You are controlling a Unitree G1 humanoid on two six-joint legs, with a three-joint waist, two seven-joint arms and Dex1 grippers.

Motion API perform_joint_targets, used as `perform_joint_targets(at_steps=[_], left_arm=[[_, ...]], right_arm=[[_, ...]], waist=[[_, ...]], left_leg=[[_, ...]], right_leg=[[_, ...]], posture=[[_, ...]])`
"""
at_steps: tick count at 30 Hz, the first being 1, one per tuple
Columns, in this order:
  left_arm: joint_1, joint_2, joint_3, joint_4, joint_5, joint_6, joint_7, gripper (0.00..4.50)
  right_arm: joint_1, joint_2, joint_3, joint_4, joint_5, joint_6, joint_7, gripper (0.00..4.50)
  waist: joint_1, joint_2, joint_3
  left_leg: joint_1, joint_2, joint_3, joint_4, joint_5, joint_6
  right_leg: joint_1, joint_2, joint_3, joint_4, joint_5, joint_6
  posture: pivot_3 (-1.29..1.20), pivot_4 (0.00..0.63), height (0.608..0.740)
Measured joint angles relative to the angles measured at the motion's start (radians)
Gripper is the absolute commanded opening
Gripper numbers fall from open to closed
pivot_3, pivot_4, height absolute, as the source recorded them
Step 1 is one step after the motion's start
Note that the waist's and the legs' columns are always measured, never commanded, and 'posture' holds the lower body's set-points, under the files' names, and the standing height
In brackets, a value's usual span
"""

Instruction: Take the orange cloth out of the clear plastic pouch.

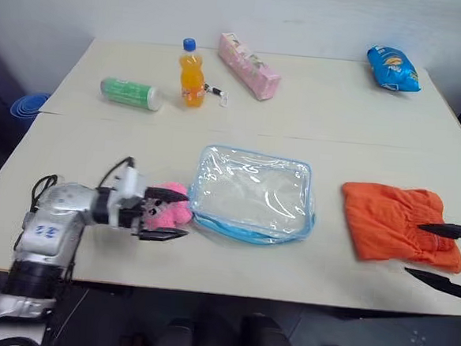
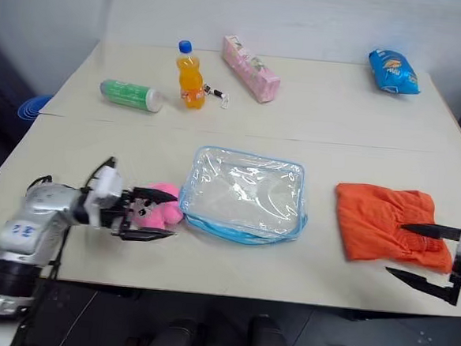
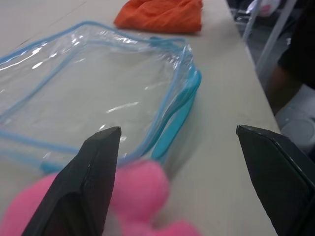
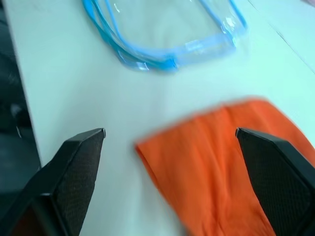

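Note:
The orange cloth (image 1: 397,222) lies flat and wrinkled on the table, to the right of the clear plastic pouch (image 1: 251,194) and outside it. The pouch, edged in light blue, rests flat near the table's middle front with nothing inside. My right gripper (image 1: 440,253) stands open at the cloth's right end, one finger over the fabric and one just off its near edge, holding nothing. My left gripper (image 1: 172,214) is open at the pouch's left side, its fingers straddling a pink plush toy (image 1: 167,208).
At the back of the table (image 1: 337,117) are a green can lying on its side (image 1: 130,93), an orange drink bottle with a blue cap (image 1: 192,74), a pink packet (image 1: 249,65) and a blue snack bag (image 1: 393,69). The table's front edge runs just below both grippers.

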Motion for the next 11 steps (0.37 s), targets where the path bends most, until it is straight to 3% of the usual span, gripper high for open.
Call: perform_joint_targets(at_steps=[5, 11], left_arm=[[0.242, 0.030, 0.140, 0.013, 0.036, -0.174, 0.026, 3.76], [0.389, 0.030, 0.235, -0.052, 0.043, -0.203, 0.117, 3.76]], right_arm=[[0.008, 0.164, 0.166, -0.192, -0.008, 0.057, -0.100, 4.50], [-0.026, 0.229, 0.266, -0.156, -0.106, -0.048, -0.109, 4.50]], waist=[[-0.001, 0.001, 0.000], [0.018, -0.002, -0.001]], left_leg=[[-0.002, -0.001, 0.001, -0.001, -0.001, 0.001], [-0.001, -0.002, 0.000, 0.000, -0.003, 0.005]], right_leg=[[-0.001, -0.002, 0.000, -0.002, 0.000, 0.000], [0.000, -0.004, -0.001, -0.003, 0.000, 0.000]], posture=[[0.00, 0.150, 0.740], [0.00, 0.150, 0.740]])
